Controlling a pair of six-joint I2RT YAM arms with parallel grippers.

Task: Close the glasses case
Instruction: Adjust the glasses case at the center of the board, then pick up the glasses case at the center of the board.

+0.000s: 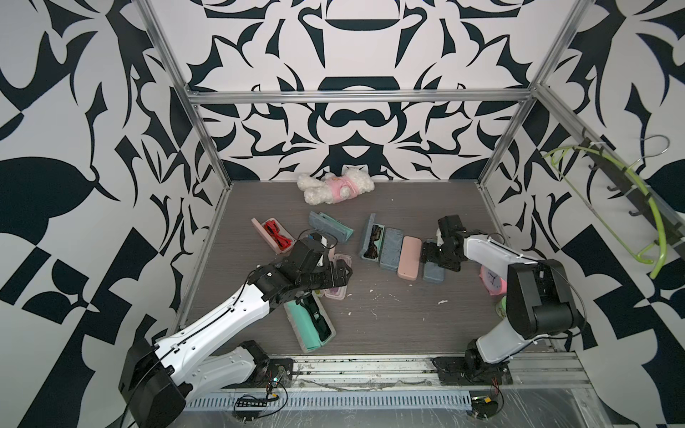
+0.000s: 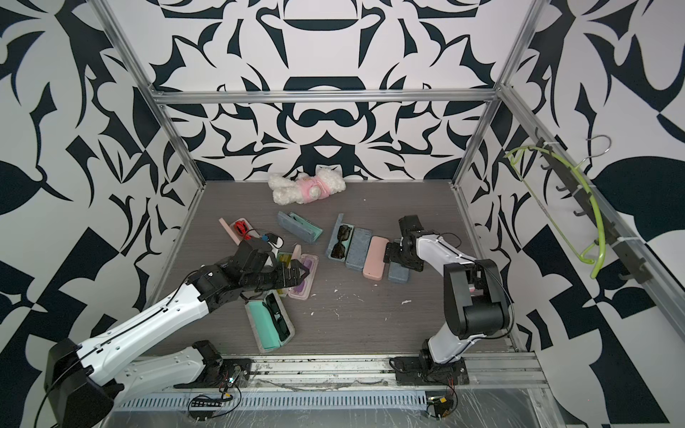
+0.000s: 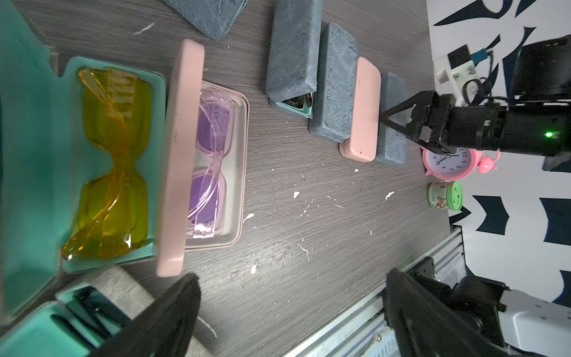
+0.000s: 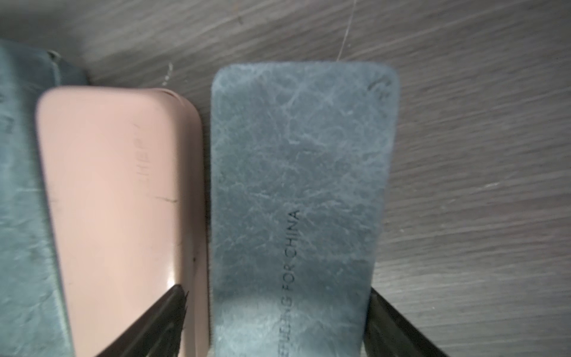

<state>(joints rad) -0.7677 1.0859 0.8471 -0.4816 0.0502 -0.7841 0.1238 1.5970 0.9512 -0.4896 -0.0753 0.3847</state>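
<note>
A row of cases lies right of centre. At its right end is a shut blue-grey glasses case (image 1: 434, 273) (image 4: 293, 185). My right gripper (image 1: 432, 255) (image 4: 277, 293) is low over it and open, one finger on each long side. One fingertip (image 4: 177, 298) stands over the neighbouring shut pink case (image 4: 117, 201), apart from the blue-grey one. My left gripper (image 1: 344, 276) (image 3: 287, 296) hangs wide open and holds nothing. It is above the table beside an open pink case with purple glasses (image 3: 216, 154) (image 2: 304, 287).
Open cases: teal with yellow glasses (image 3: 111, 163), teal with dark glasses (image 1: 311, 326), pink with red glasses (image 1: 274, 237), blue-grey (image 1: 330, 226), blue-grey with sunglasses (image 1: 370, 241). A plush toy (image 1: 335, 187) lies at the back. A pink clock (image 3: 448, 160) and green tin (image 3: 445, 196) stand far right.
</note>
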